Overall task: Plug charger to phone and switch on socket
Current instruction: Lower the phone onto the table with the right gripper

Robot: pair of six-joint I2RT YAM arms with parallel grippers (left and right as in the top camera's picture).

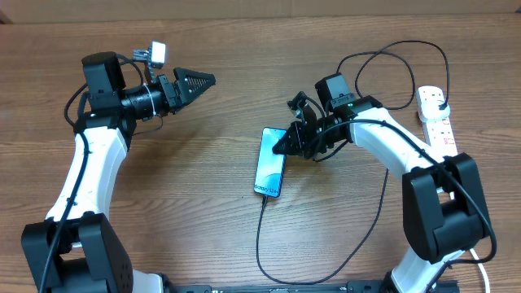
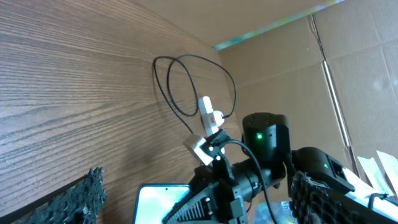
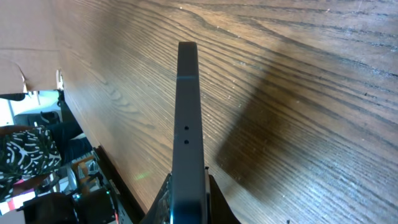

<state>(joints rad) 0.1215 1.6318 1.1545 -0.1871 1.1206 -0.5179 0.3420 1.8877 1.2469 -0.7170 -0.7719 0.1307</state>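
The phone [image 1: 269, 172] sits at the table's middle with its blue-teal screen lit and facing up. My right gripper [image 1: 286, 145] is shut on its far end. In the right wrist view the phone [image 3: 188, 118] shows edge-on, clamped between the jaws of the right gripper [image 3: 188, 200]. The charger, a thin black cable [image 1: 260, 236], meets the phone's near edge, loops along the front and runs on to a white plug [image 1: 440, 105] in the socket [image 1: 436, 122], a white strip at the right. My left gripper [image 1: 203, 80] hangs open and empty at the upper left, far from the phone.
The cable's spare length lies in loops [image 1: 391, 57] behind the right arm, also seen in the left wrist view as loops [image 2: 186, 81] beside the socket [image 2: 210, 115]. A cardboard wall [image 2: 348, 74] stands behind the table. The left gripper's fingers [image 2: 81, 199] are far from the phone's screen [image 2: 158, 202].
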